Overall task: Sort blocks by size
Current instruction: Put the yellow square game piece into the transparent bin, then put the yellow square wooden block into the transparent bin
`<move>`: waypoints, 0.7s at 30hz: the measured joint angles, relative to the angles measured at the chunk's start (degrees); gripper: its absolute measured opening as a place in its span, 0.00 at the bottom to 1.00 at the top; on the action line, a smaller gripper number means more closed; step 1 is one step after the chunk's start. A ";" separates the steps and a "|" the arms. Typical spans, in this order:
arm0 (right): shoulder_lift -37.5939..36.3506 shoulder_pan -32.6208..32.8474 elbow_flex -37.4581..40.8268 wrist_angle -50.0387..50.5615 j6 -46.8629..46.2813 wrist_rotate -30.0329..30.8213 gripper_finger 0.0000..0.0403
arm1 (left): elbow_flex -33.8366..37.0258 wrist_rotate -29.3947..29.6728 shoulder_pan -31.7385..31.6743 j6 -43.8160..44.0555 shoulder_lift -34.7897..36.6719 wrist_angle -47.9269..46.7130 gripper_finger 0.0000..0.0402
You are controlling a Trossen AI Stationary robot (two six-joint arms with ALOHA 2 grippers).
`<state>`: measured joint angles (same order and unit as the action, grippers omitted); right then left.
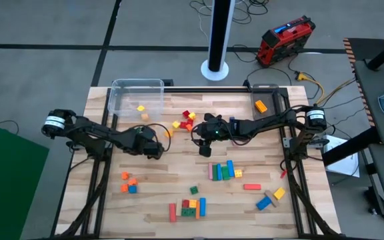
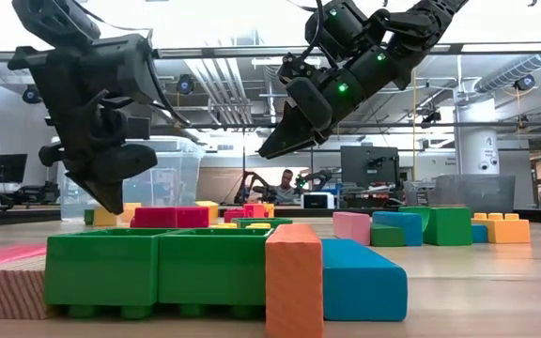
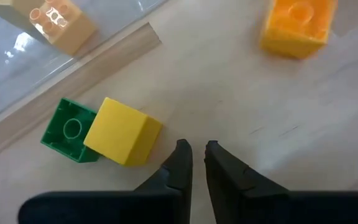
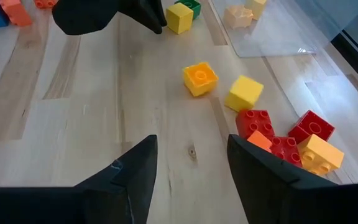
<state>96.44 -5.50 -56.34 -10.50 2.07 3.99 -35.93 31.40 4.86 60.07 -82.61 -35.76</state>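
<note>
**High view: both grippers empty over the mid-table**

High view puts your left gripper (image 1: 157,151) just below the clear tub (image 1: 137,95), above bare wood. In your left wrist view its fingers (image 3: 180,163) are pressed nearly together with nothing between them. Just ahead of them a yellow cube (image 3: 122,131) lies touching a green cube (image 3: 68,129) beside the tub's edge, and an orange cube (image 3: 297,25) sits farther off, apart from both.

Your right gripper (image 1: 204,145) hangs near the table's centre, its fingers (image 4: 132,177) spread wide and holding nothing. Past them you see that orange cube (image 4: 200,78), another yellow cube (image 4: 243,93) just beside it, and a red cluster (image 4: 278,134) with an orange piece on top.

The remaining blocks are scattered: a row of bars (image 1: 223,170) below the right gripper, a green-and-orange group (image 1: 192,203) near the front edge, small cubes (image 1: 129,183) at front left, and a blue and yellow pair (image 1: 271,198) at front right. One yellow block (image 1: 141,108) lies inside the tub.
</note>
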 joint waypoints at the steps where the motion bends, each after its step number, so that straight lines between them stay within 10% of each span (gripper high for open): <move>1: 0.00 0.00 0.00 0.00 -0.02 0.00 0.46 | -0.24 -0.14 0.00 -0.59 0.00 -0.12 0.05; 12: 2.72 -0.15 -1.69 -4.66 -0.26 1.41 0.45 | -7.51 -1.07 2.10 -21.00 1.70 -0.47 0.05; 21: 11.41 -1.08 -15.83 0.54 3.30 5.91 0.54 | -8.22 5.59 2.73 -27.19 16.64 -6.23 0.05</move>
<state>107.85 -6.58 -72.16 -9.96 5.37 9.90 -44.15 36.99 7.60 32.88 -65.97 -41.99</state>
